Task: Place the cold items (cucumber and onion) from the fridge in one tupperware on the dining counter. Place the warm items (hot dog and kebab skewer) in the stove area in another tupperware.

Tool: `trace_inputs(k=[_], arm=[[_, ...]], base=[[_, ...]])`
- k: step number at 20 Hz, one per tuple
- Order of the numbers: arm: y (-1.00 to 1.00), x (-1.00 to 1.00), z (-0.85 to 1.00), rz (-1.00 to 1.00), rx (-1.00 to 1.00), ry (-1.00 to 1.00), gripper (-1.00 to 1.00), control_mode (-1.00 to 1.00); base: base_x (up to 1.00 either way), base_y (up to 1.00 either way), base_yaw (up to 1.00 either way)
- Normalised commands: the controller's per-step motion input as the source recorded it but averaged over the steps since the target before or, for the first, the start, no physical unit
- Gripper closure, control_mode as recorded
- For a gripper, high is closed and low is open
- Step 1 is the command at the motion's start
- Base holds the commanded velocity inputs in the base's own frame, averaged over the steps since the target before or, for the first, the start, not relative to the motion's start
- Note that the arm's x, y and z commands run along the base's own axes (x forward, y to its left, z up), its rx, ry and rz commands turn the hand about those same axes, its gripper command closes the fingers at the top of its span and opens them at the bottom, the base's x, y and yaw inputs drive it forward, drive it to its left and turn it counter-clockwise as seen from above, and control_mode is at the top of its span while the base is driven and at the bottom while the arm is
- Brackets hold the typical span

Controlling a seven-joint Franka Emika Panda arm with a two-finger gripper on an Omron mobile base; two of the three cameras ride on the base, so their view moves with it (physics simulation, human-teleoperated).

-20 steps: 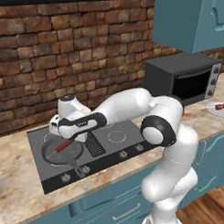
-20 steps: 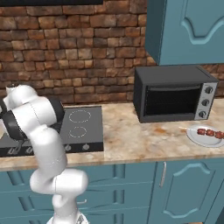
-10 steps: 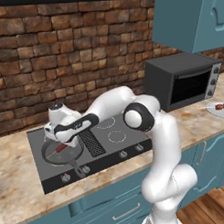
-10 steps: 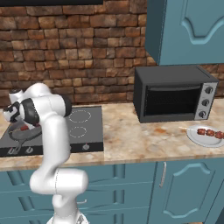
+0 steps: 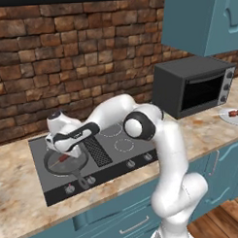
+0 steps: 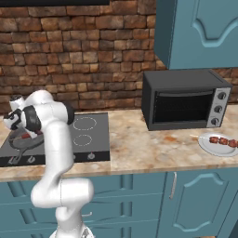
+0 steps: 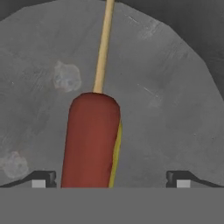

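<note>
Seemingly unlabelled, hot dog lies between the open pincer tips.

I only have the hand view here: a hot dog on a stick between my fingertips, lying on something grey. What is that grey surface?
Observer: A frying pan on the front left burner of the stove.
Operator: Where's the kebab skewer?
Observer: On a white plate, on the counter in front of the microwave.
Operator: How high is the gripper?
Observer: Low over the pan, jaws wide open on either side of the hot dog.
</note>
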Motion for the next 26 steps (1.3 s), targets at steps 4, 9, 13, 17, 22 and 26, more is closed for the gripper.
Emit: trace_inputs(k=[4, 9, 13, 17, 22, 26], arm=[[-0.88, -0.38, -0.40, -0.18, 0.30, -0.31, 1.00, -1.00], [-0.70, -0.47, -0.09, -0.22, 0.40, -0.34, 1.00, -1.00], [-0.09, -0.52, 0.93, -0.20, 0.21, -0.08, 1.00, -1.00], [0.30, -0.23, 1.00, -0.14, 0.07, -0.04, 1.00, -1.00], [-0.44, -0.69, 1.00, -0.21, -0.07, 0.09, 1.00, -1.00], [-0.94, -0.41, 1.00, -0.34, -0.04, -0.06, 1.00, -1.00]], base=[[0.00, 0.00, 0.00], [0.00, 0.00, 0.00], [0.00, 0.00, 0.00], [0.00, 0.00, 0.00], [0.00, 0.00, 0.00], [0.00, 0.00, 0.00]])
